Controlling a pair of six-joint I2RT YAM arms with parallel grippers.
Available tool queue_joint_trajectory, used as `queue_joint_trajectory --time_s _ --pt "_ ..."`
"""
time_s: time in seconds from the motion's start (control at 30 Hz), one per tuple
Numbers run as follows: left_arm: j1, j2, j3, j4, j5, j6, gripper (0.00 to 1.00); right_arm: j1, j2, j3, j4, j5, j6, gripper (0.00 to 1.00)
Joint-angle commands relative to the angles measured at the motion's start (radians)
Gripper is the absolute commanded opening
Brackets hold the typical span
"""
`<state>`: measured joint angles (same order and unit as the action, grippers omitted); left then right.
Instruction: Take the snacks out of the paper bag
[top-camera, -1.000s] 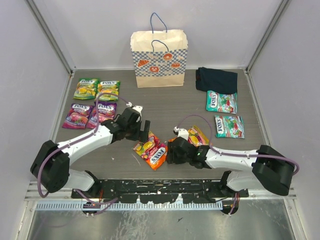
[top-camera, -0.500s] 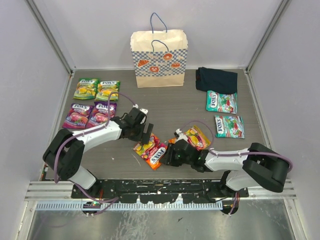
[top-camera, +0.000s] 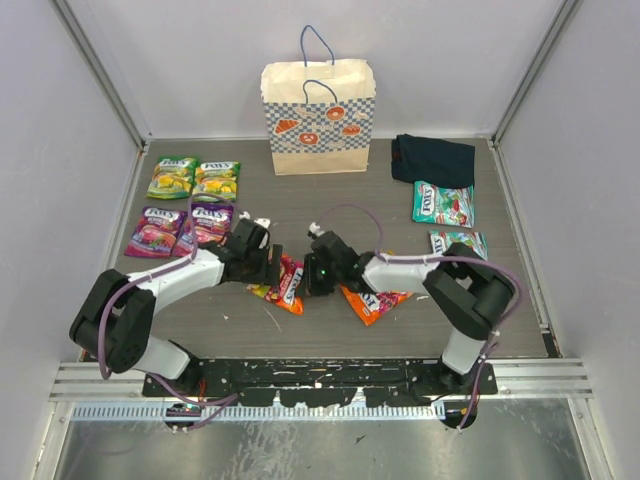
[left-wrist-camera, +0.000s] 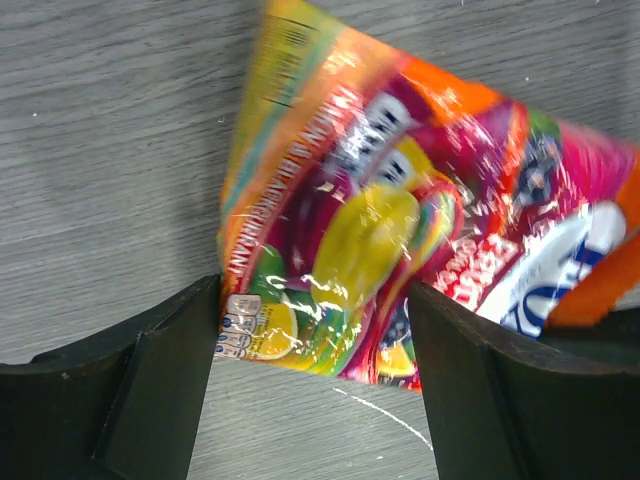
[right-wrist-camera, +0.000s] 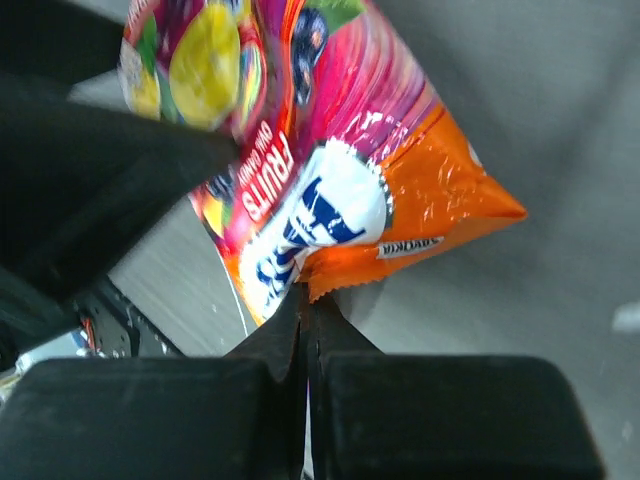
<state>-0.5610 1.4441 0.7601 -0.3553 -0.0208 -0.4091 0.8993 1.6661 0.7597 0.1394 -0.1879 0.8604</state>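
The paper bag (top-camera: 318, 120) stands upright at the back of the table. An orange snack pouch (top-camera: 288, 283) (left-wrist-camera: 380, 230) (right-wrist-camera: 330, 200) is raised on edge at mid-table between both grippers. My right gripper (top-camera: 309, 275) (right-wrist-camera: 305, 310) is shut on that pouch's crimped edge. My left gripper (top-camera: 272, 268) (left-wrist-camera: 315, 370) is open, its fingers (left-wrist-camera: 150, 380) straddling the pouch's lower end. A second orange pouch (top-camera: 372, 300) lies flat under the right arm.
Green-yellow pouches (top-camera: 172, 177) (top-camera: 217, 180) and purple pouches (top-camera: 152, 232) (top-camera: 208, 222) lie at the left. Teal-white pouches (top-camera: 443, 203) (top-camera: 455, 243) lie at the right, near a dark navy folded cloth (top-camera: 433, 160). Walls enclose the table on three sides.
My right arm swung left and its gripper closed on the orange pouch's edge, tipping it up. My left gripper narrowed around the pouch. The second orange pouch stayed where it was.
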Motion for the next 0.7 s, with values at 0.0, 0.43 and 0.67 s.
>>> queue_joint_trajectory --time_s 0.0,0.43,0.67 --pt "-0.007 -0.037 -0.008 0.012 0.013 -0.02 0.75 -0.07 0.112 0.293 -0.23 -0.108 -0.324 0.01" --pt "-0.007 -0.107 -0.093 0.092 0.133 -0.092 0.8 -0.272 0.492 0.982 -0.604 -0.192 -0.671 0.01" --pt "0.025 -0.108 0.016 0.022 0.112 -0.012 0.84 -0.298 0.662 1.34 -0.883 -0.162 -0.847 0.08"
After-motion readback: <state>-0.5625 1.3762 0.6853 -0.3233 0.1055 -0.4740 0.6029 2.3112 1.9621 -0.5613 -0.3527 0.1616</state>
